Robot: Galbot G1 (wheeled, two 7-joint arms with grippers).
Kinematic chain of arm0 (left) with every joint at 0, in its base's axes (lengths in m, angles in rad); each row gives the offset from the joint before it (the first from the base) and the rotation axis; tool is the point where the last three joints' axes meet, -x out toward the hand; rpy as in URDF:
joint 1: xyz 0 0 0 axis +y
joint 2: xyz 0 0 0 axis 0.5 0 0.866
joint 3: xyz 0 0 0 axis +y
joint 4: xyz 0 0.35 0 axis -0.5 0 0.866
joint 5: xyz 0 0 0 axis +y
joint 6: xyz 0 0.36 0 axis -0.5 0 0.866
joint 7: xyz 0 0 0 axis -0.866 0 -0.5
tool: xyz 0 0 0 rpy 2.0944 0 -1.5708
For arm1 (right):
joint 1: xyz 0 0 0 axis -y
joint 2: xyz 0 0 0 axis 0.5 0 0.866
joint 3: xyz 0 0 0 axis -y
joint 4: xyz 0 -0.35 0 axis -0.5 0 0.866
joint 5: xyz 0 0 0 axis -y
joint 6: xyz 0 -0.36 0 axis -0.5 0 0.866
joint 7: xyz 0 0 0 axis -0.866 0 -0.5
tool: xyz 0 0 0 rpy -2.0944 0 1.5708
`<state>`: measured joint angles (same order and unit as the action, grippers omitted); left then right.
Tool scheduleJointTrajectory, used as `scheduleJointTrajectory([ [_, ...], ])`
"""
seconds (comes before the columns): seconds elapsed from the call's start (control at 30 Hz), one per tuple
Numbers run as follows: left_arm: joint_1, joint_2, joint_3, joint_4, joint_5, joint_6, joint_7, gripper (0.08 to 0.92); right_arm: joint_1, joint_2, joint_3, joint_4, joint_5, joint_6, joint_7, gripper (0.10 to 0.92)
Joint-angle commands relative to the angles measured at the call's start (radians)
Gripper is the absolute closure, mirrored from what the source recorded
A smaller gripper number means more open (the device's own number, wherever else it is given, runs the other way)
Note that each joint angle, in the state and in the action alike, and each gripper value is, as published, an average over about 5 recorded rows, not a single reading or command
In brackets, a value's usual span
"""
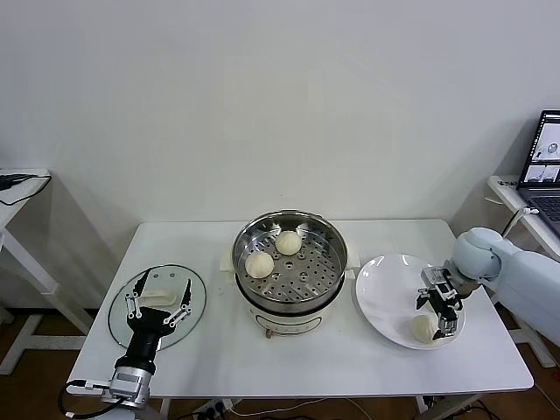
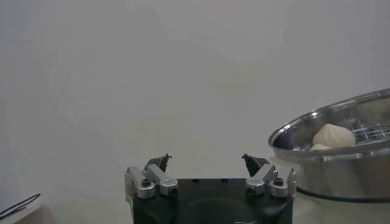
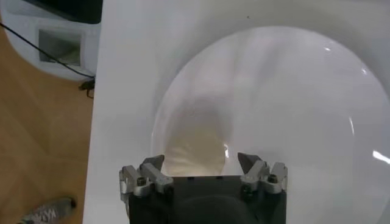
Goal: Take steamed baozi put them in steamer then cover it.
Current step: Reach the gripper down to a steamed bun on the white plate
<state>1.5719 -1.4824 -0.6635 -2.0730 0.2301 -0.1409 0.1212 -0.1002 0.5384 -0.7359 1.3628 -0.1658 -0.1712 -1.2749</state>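
Observation:
The steel steamer (image 1: 290,267) stands mid-table with two baozi (image 1: 260,263) (image 1: 289,242) on its perforated tray. A third baozi (image 1: 423,329) lies on the white plate (image 1: 389,293) at the right. My right gripper (image 1: 437,318) hangs just over that bun, open; in the right wrist view the baozi (image 3: 192,152) sits between the spread fingers of the gripper (image 3: 201,162), untouched. The glass cover (image 1: 122,322) lies flat at the left. My left gripper (image 1: 161,294) is open above its white handle, holding nothing. In the left wrist view, the open gripper (image 2: 207,162) faces the wall, with the steamer (image 2: 341,159) to one side.
A white side table with a cable (image 1: 17,188) stands at the far left. A laptop (image 1: 544,166) rests on another stand at the far right. The table's front edge (image 1: 306,385) runs close below the plate and the cover.

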Motion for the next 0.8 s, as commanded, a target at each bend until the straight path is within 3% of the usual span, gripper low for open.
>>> scheduleJointTrajectory([
  [0.03,0.000,0.000,0.000,0.005,0.001,-0.003,0.002,0.177,-0.035,0.004,0.029,-0.007,-0.028,0.000,0.003,0.203],
  [0.43,-0.001,0.000,0.000,0.011,0.002,-0.006,0.003,0.177,-0.051,0.012,0.046,-0.024,-0.050,0.001,-0.010,0.207],
  [0.8,-0.002,-0.001,-0.002,0.014,0.003,-0.009,0.003,0.177,-0.062,0.024,0.068,-0.035,-0.053,0.004,-0.013,0.400],
])
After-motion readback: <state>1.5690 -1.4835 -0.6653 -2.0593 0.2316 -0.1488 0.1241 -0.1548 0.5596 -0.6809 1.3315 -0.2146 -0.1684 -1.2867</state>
